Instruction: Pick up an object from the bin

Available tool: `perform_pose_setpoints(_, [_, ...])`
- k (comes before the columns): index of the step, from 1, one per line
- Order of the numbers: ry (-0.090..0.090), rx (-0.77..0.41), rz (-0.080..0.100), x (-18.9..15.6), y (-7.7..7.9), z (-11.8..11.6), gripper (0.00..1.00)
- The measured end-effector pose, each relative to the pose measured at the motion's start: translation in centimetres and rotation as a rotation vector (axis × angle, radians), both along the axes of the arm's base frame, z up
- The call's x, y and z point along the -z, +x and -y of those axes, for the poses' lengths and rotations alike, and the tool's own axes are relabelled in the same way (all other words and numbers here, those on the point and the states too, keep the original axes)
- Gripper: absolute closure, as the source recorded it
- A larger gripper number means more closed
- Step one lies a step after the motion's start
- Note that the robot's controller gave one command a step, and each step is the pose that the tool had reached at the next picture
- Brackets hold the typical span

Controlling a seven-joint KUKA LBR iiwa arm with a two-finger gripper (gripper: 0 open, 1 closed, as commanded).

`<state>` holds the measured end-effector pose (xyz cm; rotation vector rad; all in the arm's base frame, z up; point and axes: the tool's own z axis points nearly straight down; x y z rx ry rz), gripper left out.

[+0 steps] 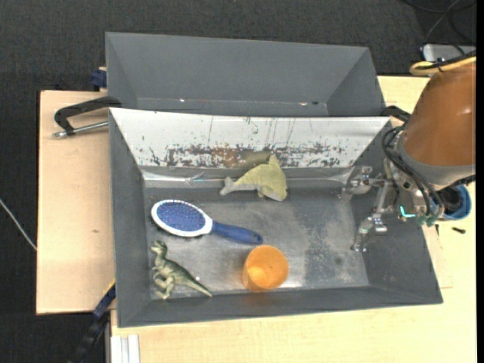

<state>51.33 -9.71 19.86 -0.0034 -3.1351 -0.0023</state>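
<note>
My gripper (353, 218) hangs at the right side of the bin, above the sloping right wall and the bare floor beside it. Its fingers stand apart, open, with nothing between them. The nearest loose thing is an orange round cup (265, 268) on the floor to the lower left, well apart from the fingers. A pale yellow-green soft toy (258, 180) lies against the back wall, to the upper left of the gripper.
A blue oval hairbrush (190, 221) lies left of centre, handle pointing right toward the cup. A green toy dinosaur (169, 273) lies in the front left corner. The arm's orange cover and cables sit over the bin's right rim.
</note>
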Motion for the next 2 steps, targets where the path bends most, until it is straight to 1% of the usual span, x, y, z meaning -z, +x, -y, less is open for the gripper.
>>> perform_pose_setpoints(1, [0.001,-0.345,0.012,12.8,1.4,-8.1,0.0])
perform_pose_setpoints(2, [0.005,-0.379,0.018,9.6,3.6,-20.1,0.0])
